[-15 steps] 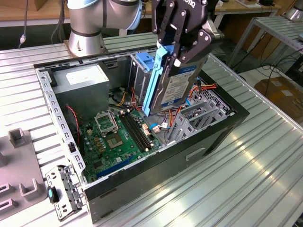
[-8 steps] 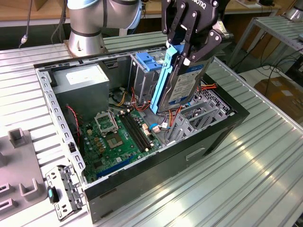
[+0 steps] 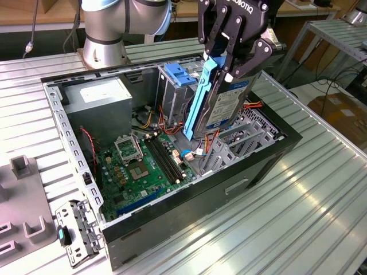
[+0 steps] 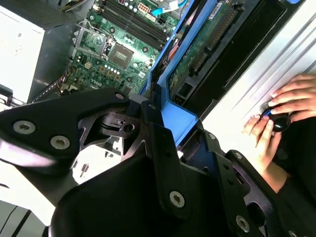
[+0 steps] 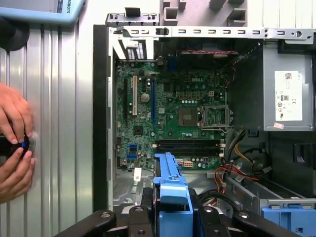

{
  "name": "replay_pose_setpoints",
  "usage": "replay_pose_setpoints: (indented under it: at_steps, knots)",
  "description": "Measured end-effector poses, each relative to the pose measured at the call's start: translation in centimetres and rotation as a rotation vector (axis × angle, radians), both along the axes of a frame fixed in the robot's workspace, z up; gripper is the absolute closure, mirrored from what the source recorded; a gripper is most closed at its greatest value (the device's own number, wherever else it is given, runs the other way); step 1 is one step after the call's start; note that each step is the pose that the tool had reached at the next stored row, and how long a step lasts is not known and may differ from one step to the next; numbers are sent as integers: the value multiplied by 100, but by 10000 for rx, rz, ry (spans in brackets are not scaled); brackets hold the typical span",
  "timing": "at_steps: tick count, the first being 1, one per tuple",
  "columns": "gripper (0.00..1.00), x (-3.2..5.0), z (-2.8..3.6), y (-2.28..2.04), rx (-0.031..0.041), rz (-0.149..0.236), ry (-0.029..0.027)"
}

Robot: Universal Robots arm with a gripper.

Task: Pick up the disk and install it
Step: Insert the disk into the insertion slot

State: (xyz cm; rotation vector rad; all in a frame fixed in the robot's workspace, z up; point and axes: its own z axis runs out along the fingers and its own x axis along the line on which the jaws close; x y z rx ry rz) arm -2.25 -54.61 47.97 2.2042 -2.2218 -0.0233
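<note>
The end effector (image 3: 236, 67) is clamped shut on the upper end of the disk (image 3: 228, 106), its fingers pressing on the blue side rails, and it holds the disk in the air over the open computer case (image 3: 200, 200), clear of the case's floor. The disk's long axis stands steeply tilted, close to upright. Its lower end points down into the case, and its upper end leans toward the exterior view's right. The labelled face looks toward that same side, and the second wrist view shows the green circuit-board underside. The lower end hangs just above the loose cables (image 3: 198, 150) inside the case, between the motherboard (image 3: 137, 166) and the grey drive cage (image 3: 243, 134). The step in hand appears to be carrying the disk to its bay. Doing it well would mean a firm, even grip on the rails, the lower corner kept out of the cables and off the motherboard, and the rails lined up square with the cage's guides. A person's hands (image 5: 15, 143) rest on the ribbed surface (image 3: 321, 200) beside the case.
</note>
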Motion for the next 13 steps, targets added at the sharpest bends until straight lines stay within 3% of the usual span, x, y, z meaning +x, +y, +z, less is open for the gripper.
replay_pose_setpoints:
  at_steps: [13]
  knots:
    - [63, 1, 0, -17, 0, 1, 1]
